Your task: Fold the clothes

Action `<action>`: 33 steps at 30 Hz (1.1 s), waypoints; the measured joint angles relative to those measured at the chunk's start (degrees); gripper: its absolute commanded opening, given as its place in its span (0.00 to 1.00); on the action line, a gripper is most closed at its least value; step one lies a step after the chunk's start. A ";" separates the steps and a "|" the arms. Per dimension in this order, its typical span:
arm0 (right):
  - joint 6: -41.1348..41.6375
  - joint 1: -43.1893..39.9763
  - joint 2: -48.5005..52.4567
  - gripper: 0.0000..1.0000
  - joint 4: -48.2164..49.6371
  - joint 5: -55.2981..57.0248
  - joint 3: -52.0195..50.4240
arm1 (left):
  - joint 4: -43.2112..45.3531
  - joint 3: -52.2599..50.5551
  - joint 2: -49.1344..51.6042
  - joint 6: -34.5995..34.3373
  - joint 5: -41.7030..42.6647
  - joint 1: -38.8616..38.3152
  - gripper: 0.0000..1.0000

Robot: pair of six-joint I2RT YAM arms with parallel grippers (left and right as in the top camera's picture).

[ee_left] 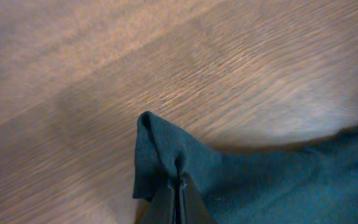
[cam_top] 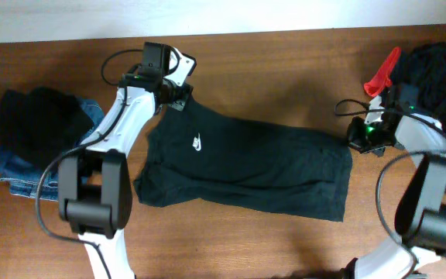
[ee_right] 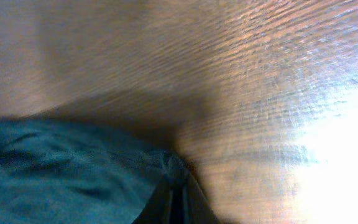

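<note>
The T-shirt's far edge is lifted between my arms: left gripper [cam_top: 178,99] pinches the shirt's corner near the logo [cam_top: 197,143], right gripper [cam_top: 355,139] clamps the opposite end's corner. Wooden table [cam_top: 285,54]; other clothes [cam_top: 41,124] heaped at both sides.

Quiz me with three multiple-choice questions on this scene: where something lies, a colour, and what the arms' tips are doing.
1. Where do the blue jeans lie in the overhead view? A. left edge B. centre C. right edge
2. What colour is the logo on the T-shirt? A. red B. white C. yellow
3. The left tool and right tool are: A. both open B. both shut on T-shirt corners C. both off the cloth
Answers: 1 A, denim shows there; 2 B, a white chest mark; 3 B, each wrist view shows pinched cloth.
</note>
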 measured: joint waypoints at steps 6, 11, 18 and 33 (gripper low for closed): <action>0.04 0.00 -7.04 0.04 -6.58 -0.07 0.02 | -5.49 0.33 -3.80 0.00 -0.11 0.00 0.00; 0.11 0.24 -7.65 0.04 -14.88 -0.48 0.00 | -13.03 0.42 -4.68 -0.02 -0.26 0.00 0.00; 0.46 3.02 -7.65 0.04 -23.04 -0.92 -0.02 | -26.36 0.44 -4.68 -0.22 -0.44 0.00 0.01; 8.66 3.39 -7.98 0.04 -29.94 12.61 0.00 | -40.09 0.46 -4.68 -5.14 -7.78 0.39 0.00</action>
